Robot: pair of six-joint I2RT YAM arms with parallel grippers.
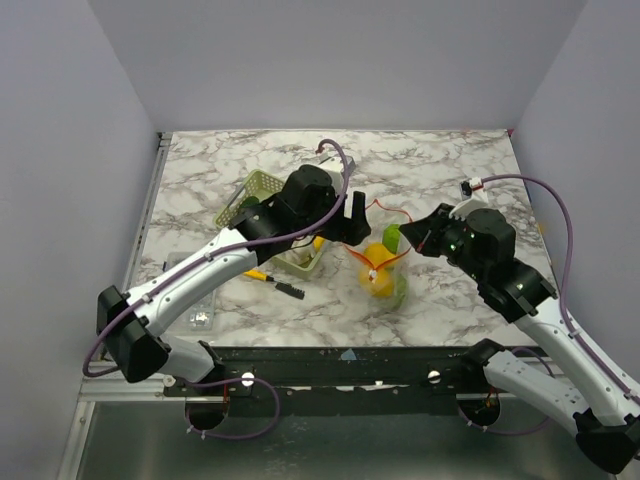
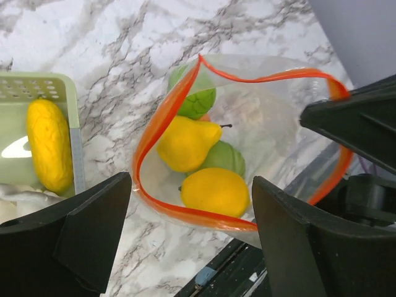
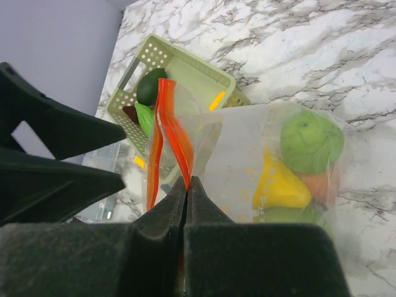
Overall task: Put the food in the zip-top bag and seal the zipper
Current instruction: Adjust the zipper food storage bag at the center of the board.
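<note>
- The right hand [image 3: 187, 183] had its fingers pressed together on the zipper [image 3: 167, 133], pinching one end of the strip. This looked meant to hold the bag [image 3: 247, 154] upright so its mouth could not sag shut.
- The left hand [image 2: 192, 204] hung at the left edge of that mouth with its fingers wide apart and nothing between them.
- From the left wrist view the zipper formed a wide loop. Inside lay a pear [image 2: 185, 142], a lemon [image 2: 215, 192] and green pieces [image 2: 197, 99].
- The bag stood on the surface [image 2: 111, 49] just beside the basket [image 2: 74, 142], which kept each carry short.
- A yellow piece [image 2: 48, 145] and a dark green piece [image 3: 150, 86] lay in the basket, so loading seemed unfinished and the zipper unsealed.
- A brush [image 1: 272, 280] lay near the basket and was no part of the job.
</note>
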